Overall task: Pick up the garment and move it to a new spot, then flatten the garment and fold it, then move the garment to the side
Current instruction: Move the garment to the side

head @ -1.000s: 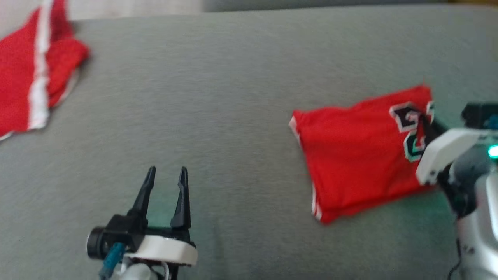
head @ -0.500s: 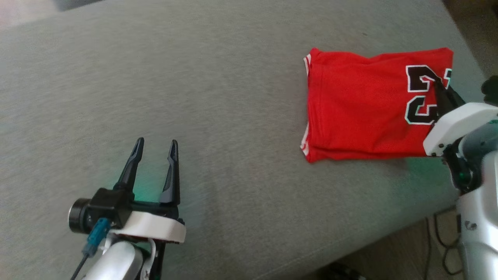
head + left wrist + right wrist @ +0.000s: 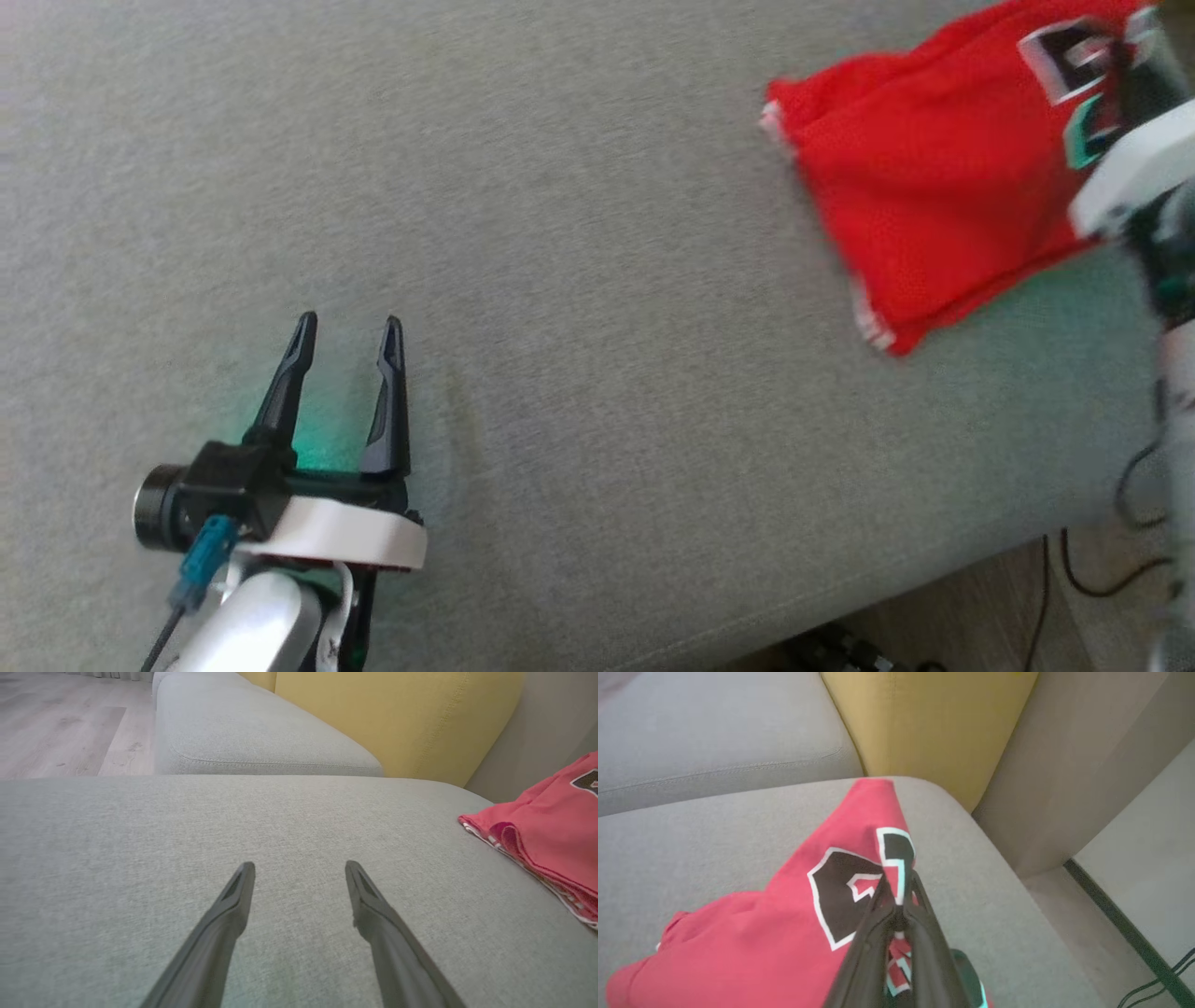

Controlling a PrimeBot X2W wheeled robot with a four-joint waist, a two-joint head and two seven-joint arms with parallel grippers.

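- Head view: the whole picture has swung since a second ago, so the camera has turned with the robot. The folded red garment [image 3: 924,177] now shows at the upper right, close to the sofa seat's [image 3: 560,280] right edge, past which floor and cables [image 3: 1102,579] appear.
- The right tool [image 3: 1141,79], blurred here, sits at the garment's printed end, as it did before. The left tool [image 3: 349,322] hovers spread and empty over bare seat, well apart from the garment, as before.
- Judging by this, the fold is done and the last step, moving the garment aside, is under way. Setting it down and letting go remain.
- Left wrist view: the fingers stand apart with nothing between them. The garment's layered, white-trimmed edge lies on the seat at far right, with a yellow cushion [image 3: 397,714] behind.
- Right wrist view: the fingers are pressed together, pinching the garment's edge at the print. The cloth peaks there and the rest lies on the seat near its rounded corner.
- Writing: black figures edged in white and teal, creased and partly covered, probably a number but not readable. No brand label shows.
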